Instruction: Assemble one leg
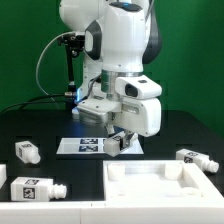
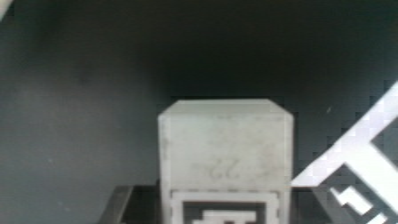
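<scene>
**Leg clamped in the gripper above the middle of the counter**

The gripper (image 1: 116,138) is closed around a leg (image 1: 122,145), holding it clear of the black counter (image 1: 72,170), about midway between its side edges. The held leg hides part of the fingers in the exterior view. In the wrist view the leg (image 2: 226,145) fills the centre as a pale block. Its tag (image 2: 231,212) is cut off by the picture's border, and the dark shapes flanking it there are too cropped to show the contact itself. The peg cannot be made out in either view.

The marker board (image 1: 85,146) lies flat just beside the held leg, on the exterior view's left. A white strip (image 2: 356,150) in the wrist view is blurred, so it cannot be identified.

Three other legs lie loose. Two (image 1: 27,152) (image 1: 35,188) are near the counter's edge on the exterior view's left. One (image 1: 195,160) is near the opposite edge. The large white slab (image 1: 150,168) fills the near corner on the exterior view's right and is partly out of frame.
</scene>
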{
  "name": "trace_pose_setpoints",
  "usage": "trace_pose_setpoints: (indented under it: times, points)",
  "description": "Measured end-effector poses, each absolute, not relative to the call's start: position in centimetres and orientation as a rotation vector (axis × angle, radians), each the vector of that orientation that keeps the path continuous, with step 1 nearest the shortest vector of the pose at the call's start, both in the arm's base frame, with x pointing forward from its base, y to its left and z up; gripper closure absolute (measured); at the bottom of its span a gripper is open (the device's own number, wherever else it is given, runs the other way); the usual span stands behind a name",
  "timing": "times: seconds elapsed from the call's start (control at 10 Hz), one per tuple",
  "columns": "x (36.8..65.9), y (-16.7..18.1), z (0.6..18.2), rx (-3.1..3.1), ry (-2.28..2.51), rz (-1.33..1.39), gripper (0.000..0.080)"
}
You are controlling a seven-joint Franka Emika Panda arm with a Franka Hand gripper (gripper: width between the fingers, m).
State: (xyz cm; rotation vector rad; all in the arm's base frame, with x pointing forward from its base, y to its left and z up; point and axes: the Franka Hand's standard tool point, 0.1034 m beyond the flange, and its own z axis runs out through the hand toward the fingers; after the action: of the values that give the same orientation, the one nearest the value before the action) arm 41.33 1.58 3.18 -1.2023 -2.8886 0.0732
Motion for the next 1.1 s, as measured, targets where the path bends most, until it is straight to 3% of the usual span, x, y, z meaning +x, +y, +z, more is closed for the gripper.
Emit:
trace_pose_setpoints:
  times: [0.3, 0.7, 0.8, 0.9, 1.0, 1.1]
  points:
    - [41.2, 0.5, 1.8, -0.648, -2.966, 0.124, 0.0515]
    - [41.2, 0.5, 1.1, -0.486, -2.989, 0.146, 0.0515]
    - [41.1, 0.4, 1.1, -0.497, -2.986, 0.147, 0.0448]
    - [41.1, 0.4, 1.0, -0.502, -2.985, 0.147, 0.0284]
    - [41.1, 0.4, 1.0, -0.507, -2.983, 0.147, 0.0284]
    - [41.1, 0.3, 1.1, -0.515, -2.984, 0.148, 0.0175]
